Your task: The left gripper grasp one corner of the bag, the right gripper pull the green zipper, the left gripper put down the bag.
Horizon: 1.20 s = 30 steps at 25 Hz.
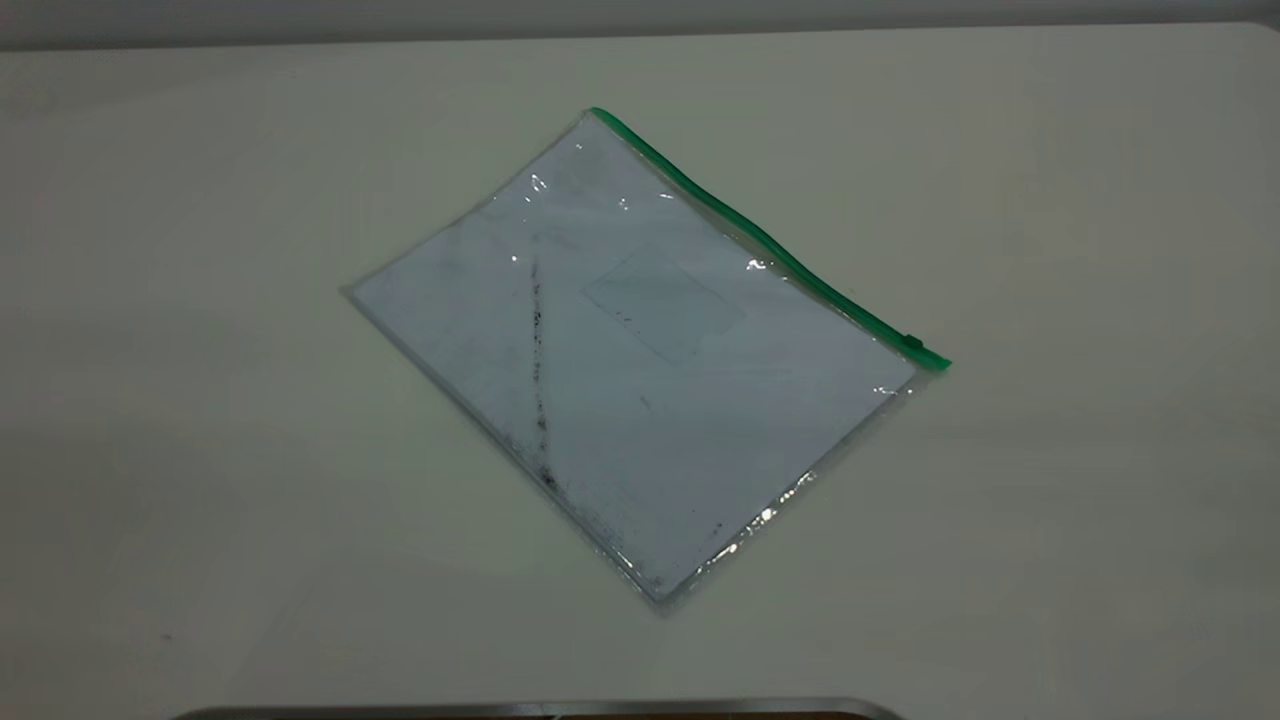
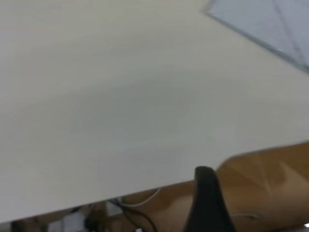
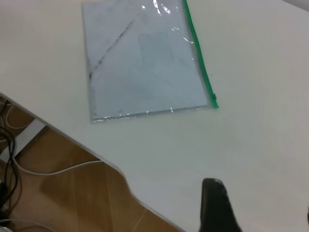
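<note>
The bag (image 1: 640, 360) lies flat on the white table (image 1: 200, 400), with white paper inside and a dark smudge line. The green zipper (image 1: 760, 235) runs along its far right edge, with the slider tab (image 1: 912, 343) near the right corner of the bag (image 1: 938, 362). Neither gripper shows in the exterior view. In the right wrist view the bag (image 3: 145, 63), zipper (image 3: 199, 58) and slider (image 3: 214, 99) lie well ahead of the right gripper (image 3: 260, 205), which is open and empty. In the left wrist view a bag corner (image 2: 270, 19) lies far from the left gripper (image 2: 256, 198), which shows one finger (image 2: 205, 198) and holds nothing.
The table's near edge (image 3: 120, 174) runs close to the right gripper, with wooden floor and loose cables (image 3: 14, 164) below it. The table edge (image 2: 145, 191) also passes by the left finger. A dark rim (image 1: 540, 710) shows at the exterior view's bottom.
</note>
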### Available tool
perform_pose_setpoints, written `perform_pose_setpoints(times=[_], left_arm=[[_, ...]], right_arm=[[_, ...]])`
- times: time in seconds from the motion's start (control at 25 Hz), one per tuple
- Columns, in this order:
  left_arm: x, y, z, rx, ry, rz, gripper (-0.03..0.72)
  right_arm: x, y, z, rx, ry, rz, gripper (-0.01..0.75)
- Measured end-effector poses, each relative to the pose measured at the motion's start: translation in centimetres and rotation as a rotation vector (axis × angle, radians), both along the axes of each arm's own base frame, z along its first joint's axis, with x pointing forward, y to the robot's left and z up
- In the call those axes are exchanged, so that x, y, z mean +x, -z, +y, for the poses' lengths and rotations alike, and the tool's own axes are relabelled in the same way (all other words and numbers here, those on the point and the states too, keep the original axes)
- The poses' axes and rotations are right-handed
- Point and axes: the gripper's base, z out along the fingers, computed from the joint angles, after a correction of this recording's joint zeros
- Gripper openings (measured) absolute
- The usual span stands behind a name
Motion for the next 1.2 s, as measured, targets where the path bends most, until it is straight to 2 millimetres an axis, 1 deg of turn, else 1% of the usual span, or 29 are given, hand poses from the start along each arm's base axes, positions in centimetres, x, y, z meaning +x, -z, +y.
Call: perform_pose_setpoints(times=[0.16,0.36,0.88,0.96,1.2], left_arm=[[-0.2,1.3,-0.7,-0.025,0.081,0.028,0.590],[0.1,2.0,-0.8,-0.027,0.093,0.031,0.590],[0.1,2.1,-0.8,-0.028,0.092,0.029,0.590],[0.0,2.1,-0.8,-0.033,0.058,0.017,0.590],[-1.4,2.1,-0.7,-0.041,-0.149,-0.099,0.590]], right_arm=[[0.0,0.0,0.0,0.002,0.001,-0.005,0.481],[0.0,-0.1,0.0,0.004,0.001,-0.007,0.481],[0.0,-0.1,0.0,0.004,0.001,-0.008,0.481],[0.0,-0.1,0.0,0.004,0.001,-0.008,0.481],[0.0,-0.1,0.0,0.004,0.001,-0.008,0.481]])
